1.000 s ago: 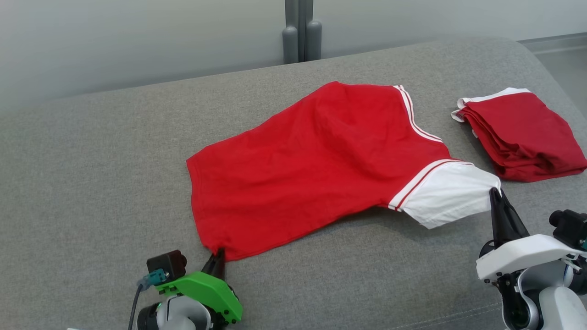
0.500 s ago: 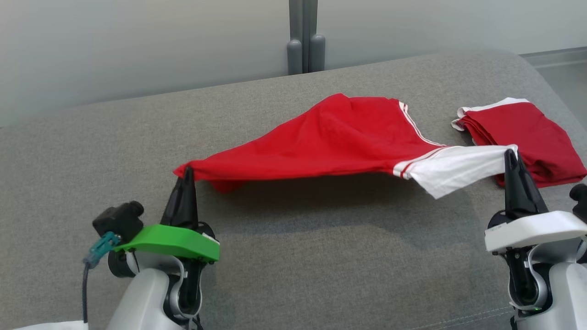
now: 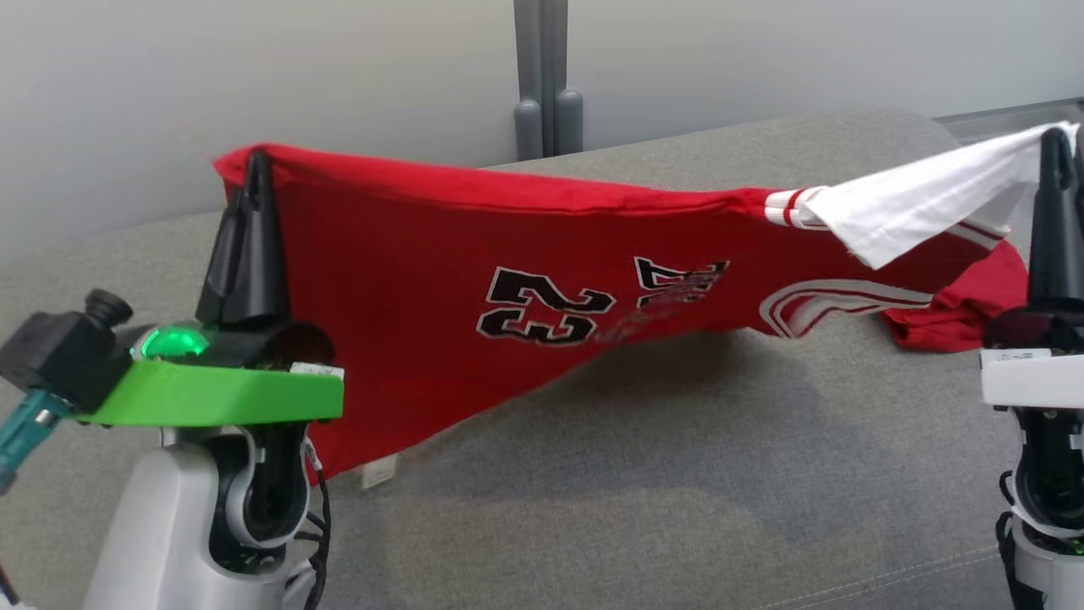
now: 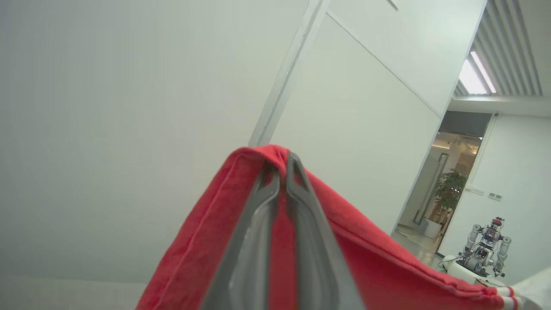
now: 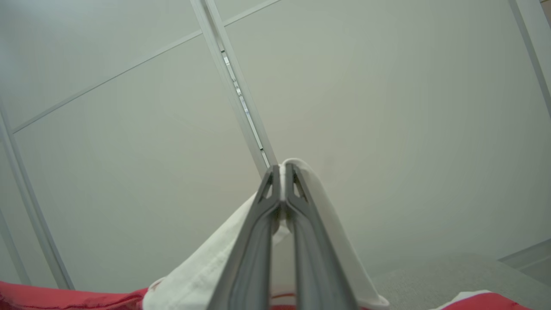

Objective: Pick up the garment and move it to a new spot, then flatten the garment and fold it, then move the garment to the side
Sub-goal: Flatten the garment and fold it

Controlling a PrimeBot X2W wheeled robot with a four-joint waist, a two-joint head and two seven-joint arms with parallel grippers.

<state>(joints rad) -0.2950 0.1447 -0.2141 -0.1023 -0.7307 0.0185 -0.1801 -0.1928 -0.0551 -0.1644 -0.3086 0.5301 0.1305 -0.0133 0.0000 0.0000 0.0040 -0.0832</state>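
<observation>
at the left of the head view, the left gripper (image 3: 257, 161) stands above its green mount (image 3: 220, 394). its two dark fingers are pinched tight on a red corner of the jersey (image 3: 406, 254). in the left wrist view, red cloth wraps over the closed tips and the hem runs down to either side.

the jersey hangs in the air, stretched wide between the two claws above the grey sofa cushion (image 3: 644, 474). its top edge sags slightly in the middle. a black, white-edged number 23 (image 3: 542, 313) faces the camera sideways, and the lettering beside it is too blurred to read. a small white tag (image 3: 378, 474) dangles at the low left hem. i cannot tell whether that hem touches the cushion.

behind it a grey post (image 3: 542, 76) runs up the pale wall.

further right, red and white stripes lead into the white sleeve (image 3: 923, 203). the right gripper (image 3: 1053, 140) has the sleeve's end clamped between its shut fingers, as the right wrist view confirms, with white cloth draped over the tips.

low on the right, partly hidden behind the hanging jersey, a folded red garment (image 3: 940, 326) lies on the cushion.
</observation>
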